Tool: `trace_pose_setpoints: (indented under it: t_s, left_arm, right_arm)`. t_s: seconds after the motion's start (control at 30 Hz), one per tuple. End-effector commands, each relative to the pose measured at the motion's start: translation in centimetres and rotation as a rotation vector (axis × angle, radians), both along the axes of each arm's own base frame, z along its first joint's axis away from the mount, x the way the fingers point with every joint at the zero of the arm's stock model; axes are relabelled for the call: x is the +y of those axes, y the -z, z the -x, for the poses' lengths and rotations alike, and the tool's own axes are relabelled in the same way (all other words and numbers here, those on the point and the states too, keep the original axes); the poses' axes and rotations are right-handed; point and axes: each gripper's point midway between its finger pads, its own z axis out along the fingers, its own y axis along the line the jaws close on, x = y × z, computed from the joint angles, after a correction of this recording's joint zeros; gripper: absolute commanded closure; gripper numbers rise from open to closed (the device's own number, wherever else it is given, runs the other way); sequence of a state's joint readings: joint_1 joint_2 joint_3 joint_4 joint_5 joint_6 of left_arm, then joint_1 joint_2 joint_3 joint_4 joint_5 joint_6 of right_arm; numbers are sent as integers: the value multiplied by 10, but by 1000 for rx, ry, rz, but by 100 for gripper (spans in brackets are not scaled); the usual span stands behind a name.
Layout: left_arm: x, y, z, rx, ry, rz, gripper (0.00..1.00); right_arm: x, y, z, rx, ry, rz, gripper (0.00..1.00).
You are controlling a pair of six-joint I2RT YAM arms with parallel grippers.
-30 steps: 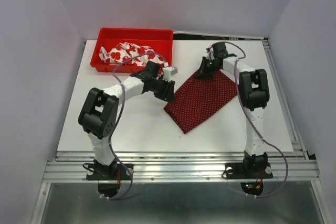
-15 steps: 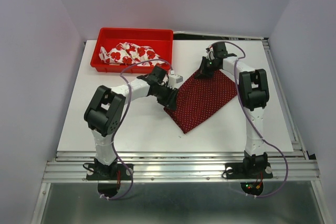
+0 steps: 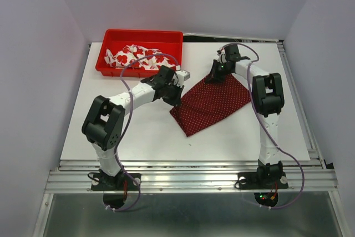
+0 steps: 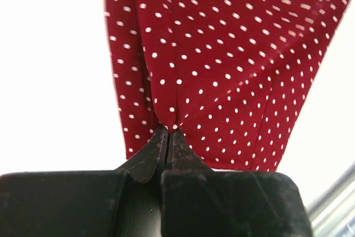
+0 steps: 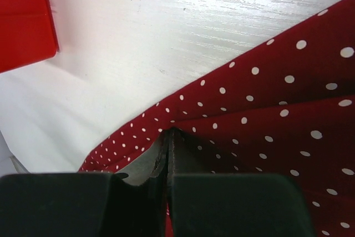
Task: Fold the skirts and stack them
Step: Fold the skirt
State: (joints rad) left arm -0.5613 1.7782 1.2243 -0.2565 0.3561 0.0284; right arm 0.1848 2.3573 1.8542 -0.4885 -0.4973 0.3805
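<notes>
Left gripper: jaws fully closed, pinching a small pleat of the dark red cloth skirt with tiny white polka dots. The grip is at the skirt's left edge, and cloth bunches up into the fingertips in the left wrist view.

Right gripper: jaws also closed, clamped on the same skirt's far edge, close to its far corner. Cloth folds converge at the tips in the right wrist view.

Polka-dot skirt sits on the white table top, centre-right, stretched diagonally between the two grippers, with its near corner pointing at the front edge. Can't tell how much of it is lifted off the surface.

White cloth skirt with large red flowers lies crumpled inside the red rectangular plastic tray at the table's far left, well apart from both grippers.
</notes>
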Motion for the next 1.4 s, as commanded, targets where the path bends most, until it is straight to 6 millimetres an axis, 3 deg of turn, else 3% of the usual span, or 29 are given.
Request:
trace_pose_setpoints:
  t_s: [0.0,0.07,0.13,0.23,0.27,0.3,0.33,0.4,0.43,0.5,0.53,0.57,0.6,0.63,0.67,0.7,0.73,0.77,0.8,0.9,0.93,1.0,1.13,1.2,1.27,1.3,1.33,1.37]
  left_arm:
    - [10,17,-15,-20,-63,-77,96]
    - [7,37,-14,29,-61,-92,91]
    - [7,56,-16,72,-65,-111,85]
    - [12,74,-19,118,-77,-138,82]
    - [14,76,-18,128,-80,-145,81]
    - [14,75,-18,143,-108,-136,77]
    - [14,73,-18,142,-105,-129,74]
    - [11,67,-12,154,-83,-99,61]
    - [10,61,-6,157,-71,-81,58]
    - [7,53,1,150,-48,-54,50]
    - [7,44,6,138,-42,-38,47]
    - [6,38,9,132,-34,-20,46]
    - [3,32,11,123,-18,2,36]
    - [2,22,15,110,-11,20,36]
    - [1,18,17,105,-4,25,36]
    - [1,14,21,106,2,27,38]
    - [2,7,22,98,6,33,40]
    - [5,5,25,101,2,20,42]
    - [6,2,25,93,-2,17,47]
    - [16,-6,24,59,-1,-26,52]
    - [15,-3,23,76,8,-37,58]
    - [18,5,27,107,14,-67,64]
    - [24,13,28,93,15,-89,64]
    - [26,7,26,54,22,-82,58]
    - [30,-10,28,-47,87,-67,44]
    - [28,-21,23,-124,115,-47,37]
    - [29,-46,24,-225,154,-18,34]
    - [33,-48,30,-310,258,-38,31]
  right_arm:
    - [1,10,-2,-20,-36,35,99]
    - [4,7,-4,-24,-41,17,97]
    - [7,-3,-8,-48,-55,2,84]
    - [6,-33,-19,-133,-67,12,47]
    - [3,-44,-24,-168,-59,31,30]
    - [0,-69,-30,-235,-62,50,23]
    - [-2,-80,-32,-270,-63,66,13]
    - [-17,-105,-37,-353,-70,127,3]
    - [-21,-126,-33,-388,-78,150,2]
    - [-38,-136,-22,-407,-114,222,3]
    - [-42,-153,-13,-431,-128,242,3]
    - [-52,-145,-1,-403,-140,271,4]
    - [-57,-139,13,-388,-195,306,6]
    - [-60,-136,24,-372,-216,319,7]
    - [-62,-144,36,-382,-226,327,11]
    - [-69,-121,52,-328,-245,355,15]
    - [-72,-114,60,-311,-251,367,19]
    - [-77,-108,64,-300,-249,393,29]
    - [-81,-92,71,-269,-253,410,34]
    - [-85,-66,74,-227,-273,433,47]
    - [-86,-48,73,-192,-281,438,49]
    - [-88,-31,66,-174,-285,454,53]
    - [-97,11,45,-147,-310,529,54]
    - [-100,21,37,-150,-322,556,54]
    - [-101,30,26,-183,-350,579,54]
    - [-101,26,13,-231,-366,594,54]
    - [-100,24,7,-256,-376,597,53]
    - [-98,22,0,-281,-385,598,53]
